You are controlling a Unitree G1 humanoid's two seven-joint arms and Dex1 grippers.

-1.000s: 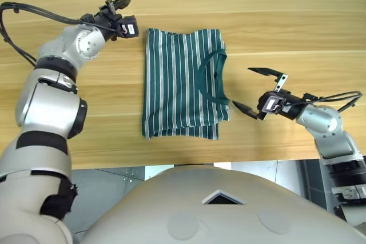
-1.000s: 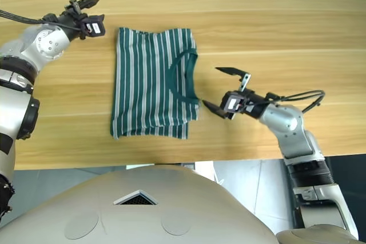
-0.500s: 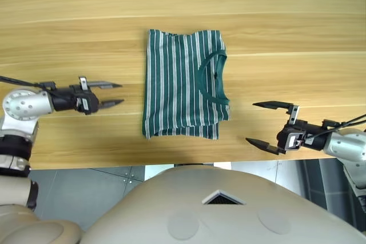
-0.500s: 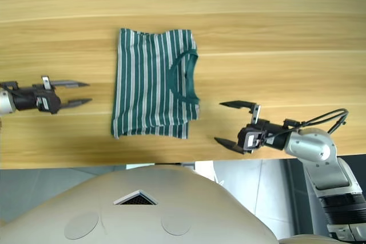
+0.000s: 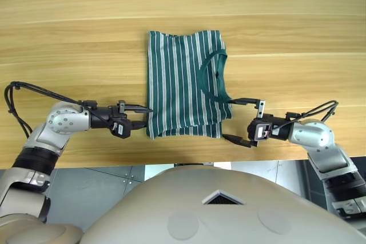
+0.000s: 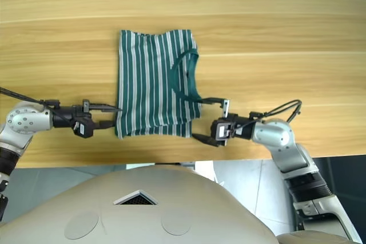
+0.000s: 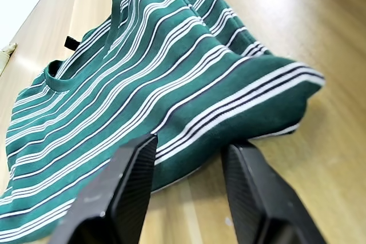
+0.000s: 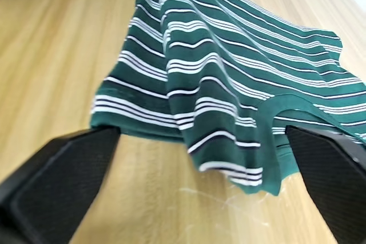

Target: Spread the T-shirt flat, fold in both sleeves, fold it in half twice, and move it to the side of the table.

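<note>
The T-shirt point(image 5: 186, 84), green with white stripes, lies folded into a narrow rectangle on the wooden table point(image 5: 297, 27), its collar on the right side. My left gripper point(image 5: 147, 116) is open at the shirt's near left corner, and in the left wrist view the two fingers point(image 7: 128, 187) straddle the shirt's point(image 7: 143, 78) hem. My right gripper point(image 5: 231, 119) is open wide at the near right corner, just below the collar. Its fingers point(image 8: 57, 181) frame the shirt's point(image 8: 229, 78) folded edge without closing on it.
The table's front edge point(image 5: 171, 165) runs just behind both grippers. Bare wood extends left, right and beyond the shirt. Black cables loop from both wrists.
Both arms have closed in on the shirt's near corners. The left swung from the far left corner down to the near one. The right dropped back, then moved left to the shirt.
</note>
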